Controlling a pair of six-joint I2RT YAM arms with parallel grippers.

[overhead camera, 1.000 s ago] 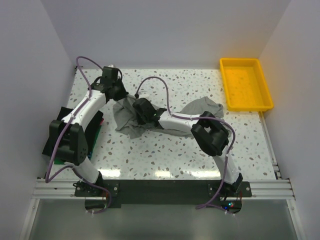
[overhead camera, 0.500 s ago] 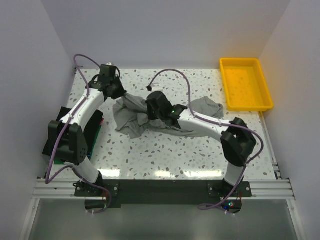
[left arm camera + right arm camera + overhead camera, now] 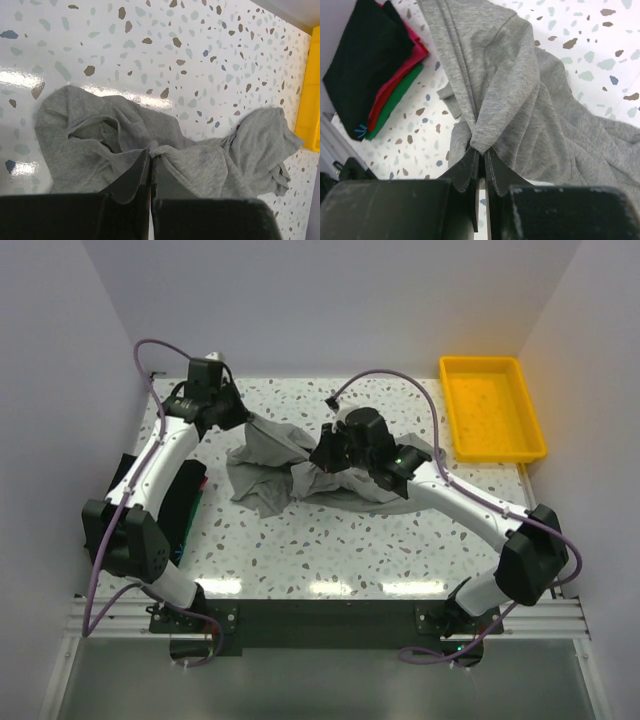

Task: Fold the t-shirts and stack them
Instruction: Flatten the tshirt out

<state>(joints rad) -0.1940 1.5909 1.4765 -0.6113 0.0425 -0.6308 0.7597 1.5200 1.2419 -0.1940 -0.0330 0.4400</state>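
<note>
Speckled tabletop [image 3: 330, 540] from above: grey shirt [image 3: 262, 455] lies crumpled mid-table between both arms, tray [image 3: 492, 405] at far right, stack [image 3: 190, 505] of folded shirts at the left edge.

Left wrist: left end effector [image 3: 150, 159] is clenched on a bunched ridge of the grey shirt.

Right wrist: right end effector [image 3: 481, 155] pinches another fold, with the stack beyond it.
</note>
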